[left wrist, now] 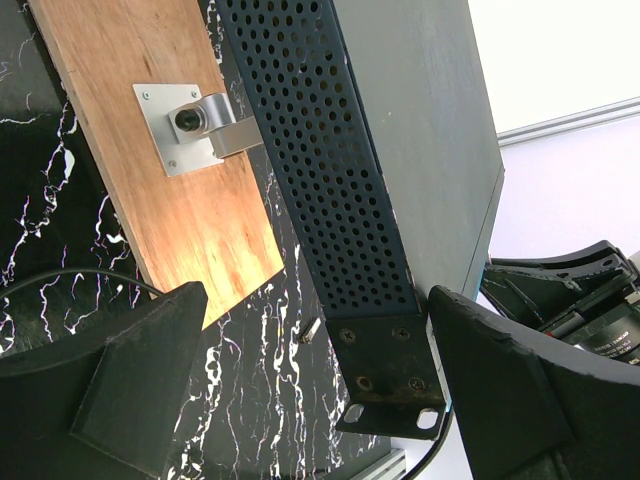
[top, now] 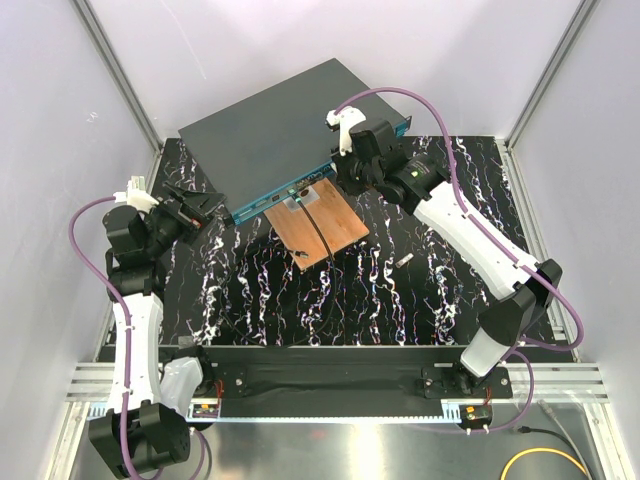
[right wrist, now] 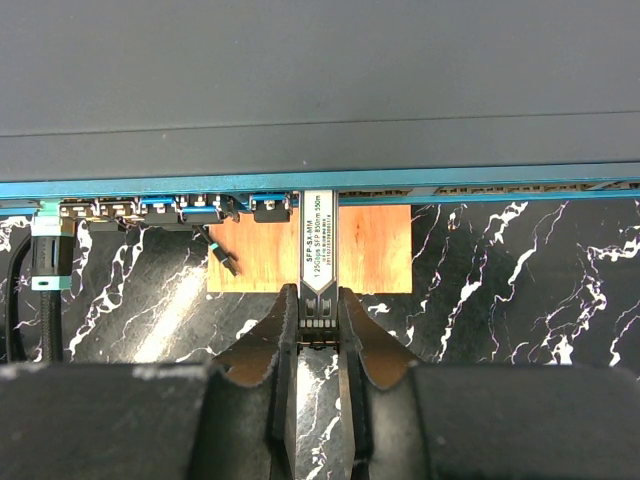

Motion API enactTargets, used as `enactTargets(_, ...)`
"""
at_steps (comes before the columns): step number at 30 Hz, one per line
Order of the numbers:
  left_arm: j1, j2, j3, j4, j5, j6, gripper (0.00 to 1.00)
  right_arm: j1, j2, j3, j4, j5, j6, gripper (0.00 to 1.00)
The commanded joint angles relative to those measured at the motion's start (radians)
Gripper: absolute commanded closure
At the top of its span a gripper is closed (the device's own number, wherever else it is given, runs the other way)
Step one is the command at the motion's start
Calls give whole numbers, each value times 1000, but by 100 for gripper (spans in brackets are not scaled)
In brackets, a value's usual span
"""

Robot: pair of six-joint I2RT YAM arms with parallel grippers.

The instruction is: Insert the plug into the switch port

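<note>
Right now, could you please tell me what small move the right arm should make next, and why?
Probably a short, straight push toward the switch: the right gripper is shut on the plug, whose tip meets the teal front face, yet most of its labelled body is outside.

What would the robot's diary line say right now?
right gripper: shut on plug | plug: tip at switch front | left gripper: open, by switch corner

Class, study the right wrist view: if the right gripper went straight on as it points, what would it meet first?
The switch: the right gripper points at its teal front, and the plug it holds reaches that face first. Whether the plug's tip is inside yet is unclear.
</note>
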Motion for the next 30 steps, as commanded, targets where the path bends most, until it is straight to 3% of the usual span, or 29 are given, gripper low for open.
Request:
enactTargets(1, -5, -7, -6, 55, 16, 6, 1, 30, 13, 13, 77, -30, -33, 100)
enactTargets(30, -3, -5, -3, 56, 16, -2, 1, 90, 0, 24, 71, 28, -63, 100)
